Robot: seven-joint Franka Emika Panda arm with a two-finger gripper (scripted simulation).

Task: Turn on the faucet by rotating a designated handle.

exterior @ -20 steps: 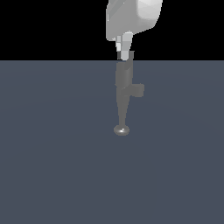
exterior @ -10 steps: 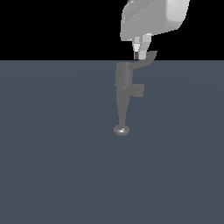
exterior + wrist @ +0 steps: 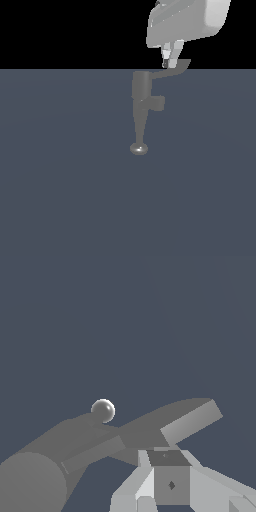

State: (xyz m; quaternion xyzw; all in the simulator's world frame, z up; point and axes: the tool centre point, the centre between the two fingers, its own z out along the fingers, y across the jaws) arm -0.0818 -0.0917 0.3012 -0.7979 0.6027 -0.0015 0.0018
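The grey faucet (image 3: pixel 141 87) has an upright cylindrical body, a tapering stem ending in a rounded knob (image 3: pixel 139 148), and a short stub (image 3: pixel 157 103). The handle (image 3: pixel 173 69), a thin flat lever with a paddle tip, points from the cylinder toward the exterior view's right. My white gripper (image 3: pixel 169 63) hangs from above with its fingertips pressed together against the handle near its tip, not around it. In the wrist view the handle (image 3: pixel 172 423) lies just beyond my gripper (image 3: pixel 159 457), with the knob (image 3: pixel 103 410) behind and the cylinder (image 3: pixel 30 483) near the corner.
The faucet stands on a flat dark grey-blue floor (image 3: pixel 60 190) that fills the lower part of the exterior view. Above its far edge there is only black background. No other objects show.
My gripper has moved toward the exterior view's right. The handle has swung out with it, from in line with the cylinder to pointing right.
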